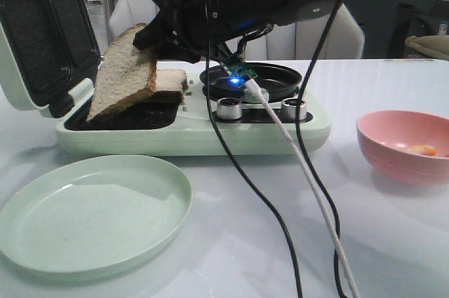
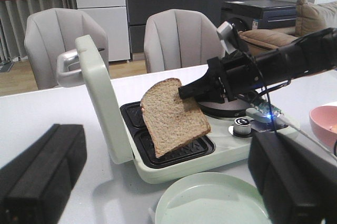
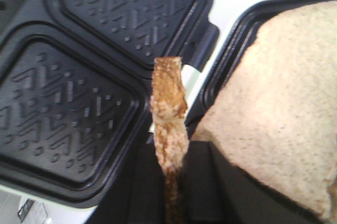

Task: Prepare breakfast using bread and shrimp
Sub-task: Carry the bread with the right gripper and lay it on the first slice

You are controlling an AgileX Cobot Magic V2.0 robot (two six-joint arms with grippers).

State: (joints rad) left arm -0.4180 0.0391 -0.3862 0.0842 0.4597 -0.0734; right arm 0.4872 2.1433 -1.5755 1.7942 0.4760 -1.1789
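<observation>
one slice (image 1: pixel 172 86) lay in the press (image 1: pixel 189 130); the right fingers (image 1: pixel 151 28) pinched the second (image 1: pixel 125 70) tilted above. shrimp (image 1: pixel 423 149) sat untouched in the bowl (image 1: pixel 393 158). left fingers (image 2: pixel 158 182) stood wide.

Bread (image 1: pixel 125 73): matt, porous crumb; rough brown crust.
Maker (image 1: pixel 210 133): smooth pale-green plastic; black ridged plates.
Knobs (image 1: pixel 229 109): shiny metal.
Plate (image 1: pixel 91 210): smooth, faint sheen.
Bowl (image 1: pixel 393 147): glossy pink.
Table (image 1: pixel 393 242): white, reflective.
</observation>
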